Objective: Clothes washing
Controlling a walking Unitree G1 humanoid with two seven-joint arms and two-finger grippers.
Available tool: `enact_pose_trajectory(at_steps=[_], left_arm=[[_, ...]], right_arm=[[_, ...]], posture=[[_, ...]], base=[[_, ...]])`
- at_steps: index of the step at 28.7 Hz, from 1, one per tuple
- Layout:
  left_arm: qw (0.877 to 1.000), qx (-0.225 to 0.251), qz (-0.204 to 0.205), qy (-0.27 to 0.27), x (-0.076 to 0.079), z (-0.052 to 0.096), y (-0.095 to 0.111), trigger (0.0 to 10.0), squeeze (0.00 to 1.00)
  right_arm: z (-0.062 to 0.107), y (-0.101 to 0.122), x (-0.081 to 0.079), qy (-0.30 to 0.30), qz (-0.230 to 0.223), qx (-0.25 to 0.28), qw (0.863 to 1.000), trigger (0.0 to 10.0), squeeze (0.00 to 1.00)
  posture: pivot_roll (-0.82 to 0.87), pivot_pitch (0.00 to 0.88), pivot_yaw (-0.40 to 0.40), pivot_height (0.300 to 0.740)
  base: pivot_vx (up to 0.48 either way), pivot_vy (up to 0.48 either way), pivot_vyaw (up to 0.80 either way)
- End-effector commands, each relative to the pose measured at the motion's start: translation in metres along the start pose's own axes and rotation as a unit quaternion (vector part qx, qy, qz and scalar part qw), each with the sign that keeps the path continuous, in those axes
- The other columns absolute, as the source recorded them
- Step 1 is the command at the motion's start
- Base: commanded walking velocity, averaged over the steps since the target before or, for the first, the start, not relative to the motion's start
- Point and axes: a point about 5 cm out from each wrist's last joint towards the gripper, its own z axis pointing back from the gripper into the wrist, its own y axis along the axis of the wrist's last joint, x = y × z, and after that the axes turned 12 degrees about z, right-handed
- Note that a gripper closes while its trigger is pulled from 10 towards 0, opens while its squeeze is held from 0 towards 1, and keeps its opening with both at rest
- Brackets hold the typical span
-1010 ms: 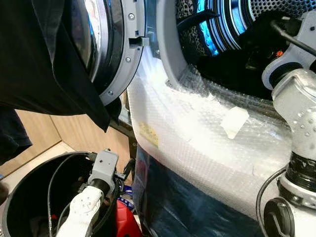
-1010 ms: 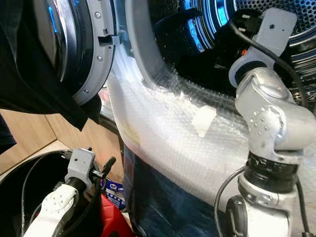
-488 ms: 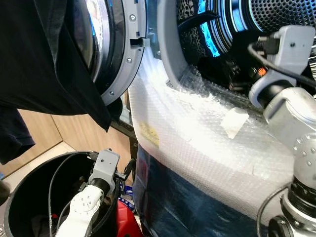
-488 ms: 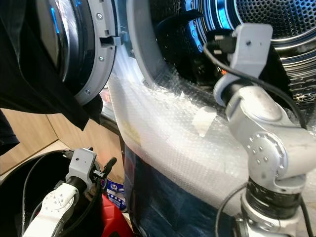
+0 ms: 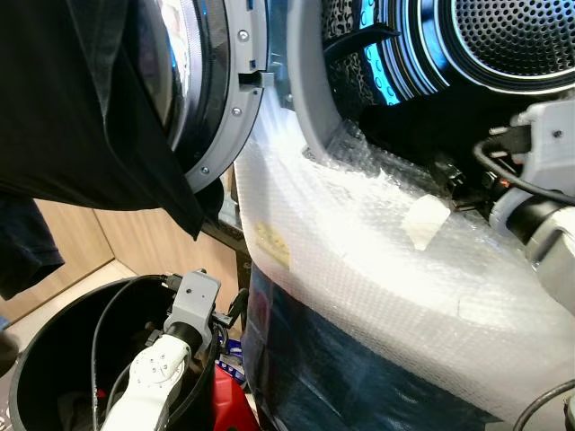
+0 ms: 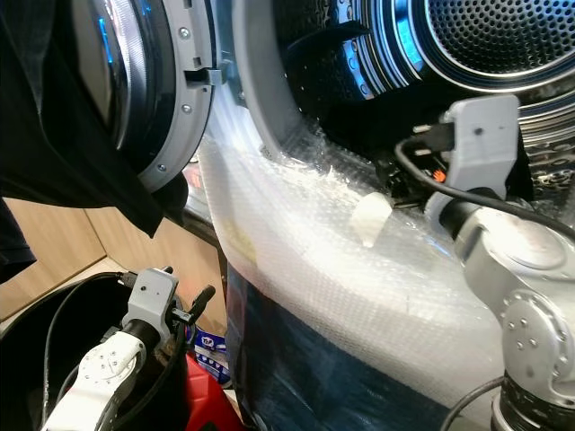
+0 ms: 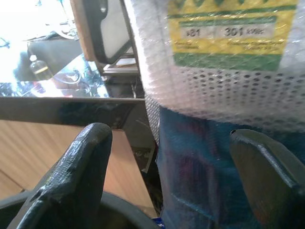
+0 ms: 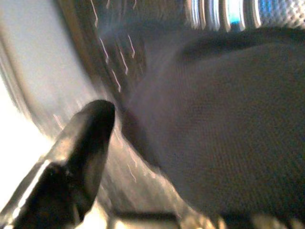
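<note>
Dark cloth [image 8: 224, 119]: soft and dark grey, lying inside the washer drum [image 6: 503, 45].
Right claw [image 6: 400, 180]: at the drum's mouth; grip cannot be told.
Left claw [image 7: 171, 167]: wide open, holding nothing, over the black bin [image 5: 54, 359].

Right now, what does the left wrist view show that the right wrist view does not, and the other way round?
The left wrist view shows the open left gripper, a yellow and green label under bubble wrap and wooden panelling. The right wrist view, blurred, shows dark fabric by the shiny drum wall, with one finger of the right gripper visible. Both look along black fingers at the washing machine.
</note>
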Motion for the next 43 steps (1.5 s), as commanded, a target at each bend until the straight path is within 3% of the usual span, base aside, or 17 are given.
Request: enact_pose_trajectory(at_steps=[1, 5, 9, 11, 13, 14, 15, 20, 23, 27, 31, 38, 40, 43], left_arm=[[1.000, -0.009, -0.007, -0.006, 0.002, -0.001, -0.003, 10.0, 0.00], [1.000, -0.007, -0.009, -0.006, 0.002, -0.001, -0.002, 10.0, 0.00], [1.000, -0.007, -0.010, -0.007, 0.002, -0.003, -0.002, 10.0, 0.00], [1.000, -0.007, -0.015, -0.011, 0.003, -0.003, -0.002, 10.0, 0.00], [1.000, -0.007, -0.017, -0.012, 0.003, -0.004, -0.002, 10.0, 0.00], [1.000, -0.007, -0.016, -0.012, 0.003, -0.004, -0.001, 10.0, 0.00], [1.000, -0.007, -0.016, -0.013, 0.004, -0.004, -0.001, 10.0, 0.00], [1.000, -0.003, -0.022, -0.017, 0.005, -0.006, 0.002, 10.0, 0.00], [1.000, 0.001, -0.023, -0.015, 0.003, -0.007, 0.004, 10.0, 0.00], [1.000, 0.001, -0.024, -0.014, 0.002, -0.008, 0.005, 10.0, 0.00], [1.000, 0.003, -0.023, -0.016, 0.004, -0.008, 0.005, 10.0, 0.00], [1.000, 0.005, -0.020, -0.016, 0.004, -0.008, 0.006, 10.0, 0.00], [1.000, 0.005, -0.022, -0.017, 0.004, -0.009, 0.007, 10.0, 0.00], [1.000, 0.006, -0.021, -0.018, 0.004, -0.009, 0.007, 10.0, 0.00]], right_arm=[[0.009, 0.020, 0.001, 0.015, 0.006, 0.067, 0.998, 10.0, 0.00], [0.016, 0.023, 0.001, 0.035, 0.027, 0.085, 0.995, 10.0, 0.00], [0.027, 0.028, 0.000, 0.075, 0.010, 0.139, 0.987, 10.0, 0.00], [0.028, 0.018, 0.000, 0.070, 0.047, 0.102, 0.991, 10.0, 0.00], [0.027, 0.016, -0.003, 0.070, 0.048, 0.107, 0.991, 10.0, 0.00], [0.026, 0.021, -0.012, 0.093, -0.007, 0.151, 0.984, 10.0, 0.00], [0.026, 0.023, -0.016, 0.102, -0.025, 0.166, 0.981, 10.0, 0.00], [0.032, 0.034, -0.050, 0.191, -0.058, 0.230, 0.953, 10.0, 0.00], [0.032, 0.031, -0.051, 0.196, -0.054, 0.223, 0.953, 10.0, 0.00], [0.026, 0.005, -0.050, 0.181, 0.012, 0.135, 0.974, 10.0, 0.00], [0.033, -0.014, -0.056, 0.202, -0.025, 0.118, 0.972, 10.0, 0.00], [0.046, -0.024, -0.056, 0.202, -0.067, 0.124, 0.969, 10.0, 0.00], [0.051, -0.035, -0.051, 0.170, -0.124, 0.133, 0.969, 10.0, 0.00], [0.055, -0.037, -0.050, 0.161, -0.160, 0.154, 0.962, 10.0, 0.00]], posture=[[0.06, 0.010, -0.002, 0.740], [0.06, 0.011, 0.000, 0.740], [0.06, 0.009, -0.004, 0.740], [0.06, 0.007, -0.002, 0.740], [0.06, 0.003, -0.003, 0.740], [0.07, 0.000, -0.003, 0.740], [0.07, 0.000, -0.003, 0.740], [0.07, 0.000, 0.000, 0.740], [0.08, 0.000, 0.001, 0.740], [0.07, 0.006, 0.003, 0.740], [0.08, 0.005, -0.002, 0.740], [0.07, 0.010, 0.003, 0.740], [0.07, 0.014, 0.002, 0.740], [0.07, 0.016, 0.002, 0.740]], base=[[0.000, 0.000, 0.00], [0.000, 0.000, 0.00], [0.000, 0.000, 0.00], [0.000, 0.000, 0.00], [0.000, 0.000, 0.00], [0.000, 0.000, 0.00], [0.000, 0.000, 0.00], [0.000, 0.000, 0.00], [0.000, 0.000, 0.00], [0.000, 0.000, 0.00], [0.000, 0.000, 0.00], [0.000, 0.000, 0.00], [0.000, 0.000, 0.00], [0.000, 0.000, 0.00]])
